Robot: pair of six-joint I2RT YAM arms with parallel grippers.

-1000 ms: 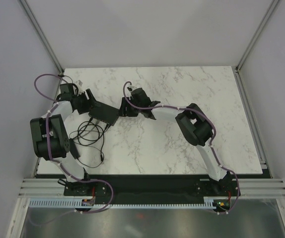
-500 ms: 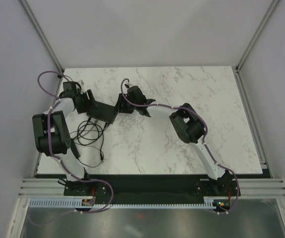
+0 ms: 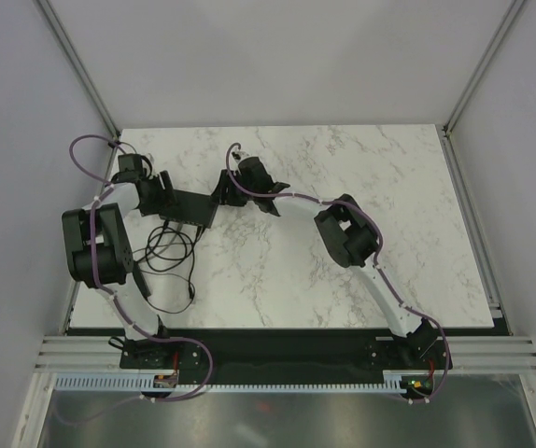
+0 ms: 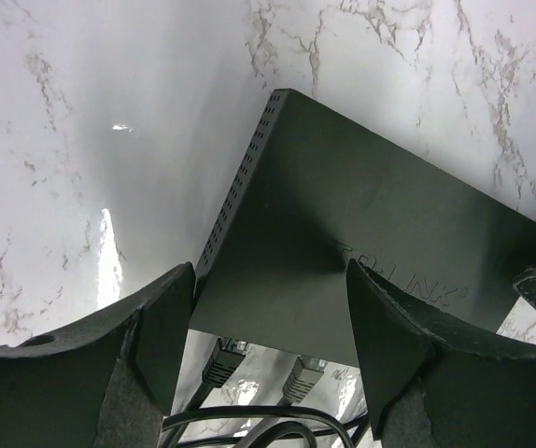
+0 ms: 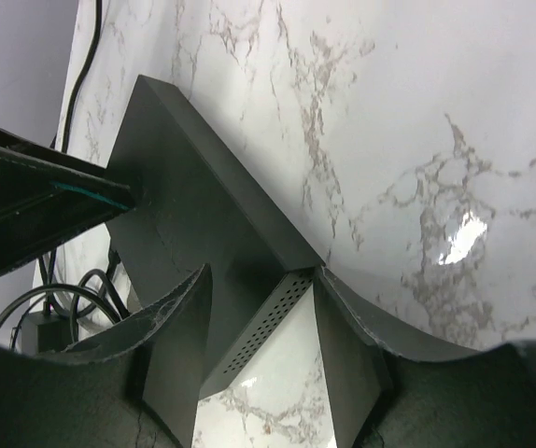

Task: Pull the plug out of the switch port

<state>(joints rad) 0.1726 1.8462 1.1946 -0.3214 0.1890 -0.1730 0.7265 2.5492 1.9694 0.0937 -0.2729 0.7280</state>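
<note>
The switch (image 3: pixel 190 206) is a flat black box at the table's far left, and it also shows in the left wrist view (image 4: pixel 361 224) and the right wrist view (image 5: pixel 189 210). A black plug and a grey plug (image 4: pixel 226 359) (image 4: pixel 301 378) sit in its port edge. My left gripper (image 3: pixel 162 197) (image 4: pixel 268 317) is open and hangs over that port edge, its fingers either side of the switch's corner. My right gripper (image 3: pixel 219 193) (image 5: pixel 259 355) is open over the opposite, vented end. One right fingertip (image 5: pixel 329 299) touches the corner.
Black cables (image 3: pixel 163 250) coil on the marble table (image 3: pixel 343 243) in front of the switch and trail toward the near edge. A small black adapter (image 5: pixel 49 327) lies among them. The left wall and a corner post stand close behind the left arm.
Both grippers and the switch between them have shifted toward the far left of the table. The right arm has stretched further out. Both sets of jaws look the same.
</note>
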